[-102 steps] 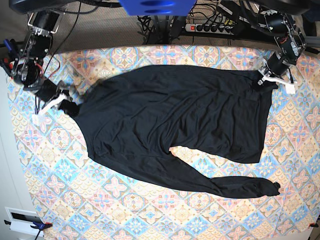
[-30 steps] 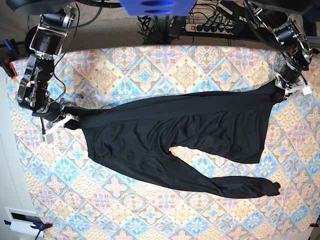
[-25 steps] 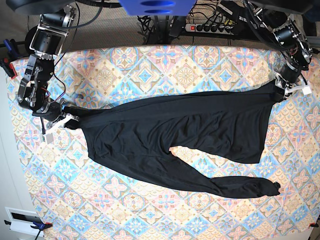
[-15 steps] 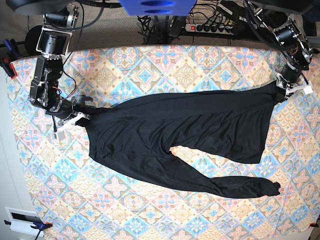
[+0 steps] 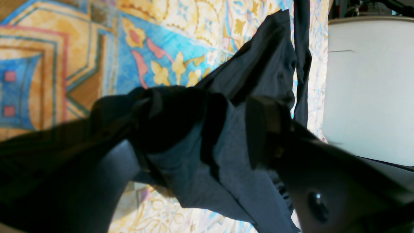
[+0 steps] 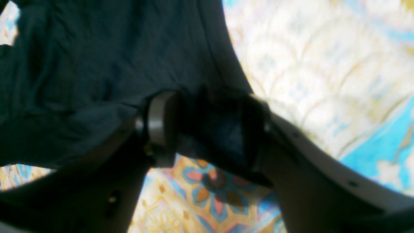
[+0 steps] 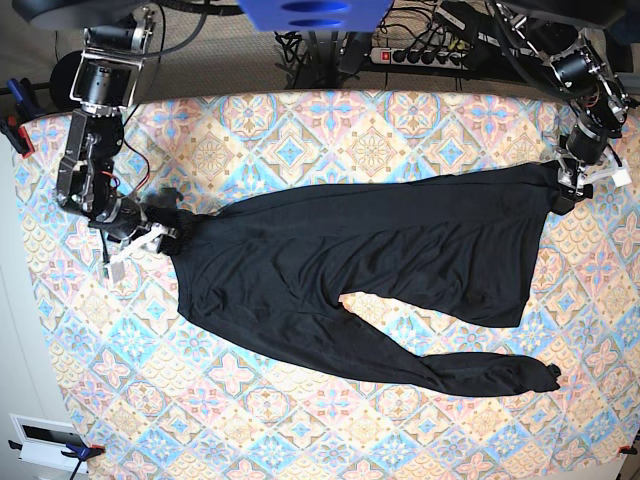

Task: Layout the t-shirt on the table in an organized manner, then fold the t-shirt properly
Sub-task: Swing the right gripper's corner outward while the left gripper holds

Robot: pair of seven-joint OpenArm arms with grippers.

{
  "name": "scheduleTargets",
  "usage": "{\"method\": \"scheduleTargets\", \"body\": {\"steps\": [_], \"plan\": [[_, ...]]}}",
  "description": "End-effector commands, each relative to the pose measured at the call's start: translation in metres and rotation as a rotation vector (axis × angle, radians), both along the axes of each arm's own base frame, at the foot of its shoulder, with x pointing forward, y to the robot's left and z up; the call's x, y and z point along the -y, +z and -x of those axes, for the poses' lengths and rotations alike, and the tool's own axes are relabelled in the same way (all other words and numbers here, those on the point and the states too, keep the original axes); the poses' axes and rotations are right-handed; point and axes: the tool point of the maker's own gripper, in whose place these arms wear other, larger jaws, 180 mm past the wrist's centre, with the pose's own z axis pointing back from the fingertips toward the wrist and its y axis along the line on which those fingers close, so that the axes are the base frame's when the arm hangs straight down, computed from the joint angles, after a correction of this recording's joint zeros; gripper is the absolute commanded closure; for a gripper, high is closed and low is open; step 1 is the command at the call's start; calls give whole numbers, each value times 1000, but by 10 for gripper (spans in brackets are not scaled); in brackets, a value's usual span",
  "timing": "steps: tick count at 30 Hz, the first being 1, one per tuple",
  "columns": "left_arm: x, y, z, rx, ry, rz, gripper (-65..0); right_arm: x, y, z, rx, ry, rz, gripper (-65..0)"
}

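left gripper (image 5: 207, 129): jaws parted | right gripper (image 6: 207, 129): jaws parted

T-shirt (image 7: 380, 250) lies stretched across the table (image 7: 300, 130), 1 sleeve trailing.

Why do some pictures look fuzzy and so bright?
Right wrist view: the gripper sits too close, so it blurs, and the table washes out white. Left wrist view: the shirt is soft and dark. Base view: sharp, evenly lit.

T-shirt (image 7: 370, 260) lies across table (image 7: 330, 440), one sleeve trailing toward the near edge. My right gripper (image 7: 160, 228) sits at its one end, my left gripper (image 7: 568, 186) at the opposite end.
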Motion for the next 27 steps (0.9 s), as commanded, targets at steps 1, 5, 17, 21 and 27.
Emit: {"method": "scheduleTargets", "body": {"steps": [1, 5, 17, 21, 27], "plan": [[-10, 15, -7, 38, -1, -30, -396, 11, 23, -14, 74, -16, 12, -327], [-11, 15, -5, 34, -1, -34, -396, 25, 41, -17, 125, -55, 23, -333], [-58, 24, 40, 16, 121, -74, -397, 59, 39, 7, 105, -92, 29, -335], [-59, 23, 42, 11, 122, -75, -397, 60, 36, 8, 98, -90, 23, -335], [-59, 20, 48, -1, 124, -74, -397, 46, -3, 20, 22, -126, -199, -335]]}}
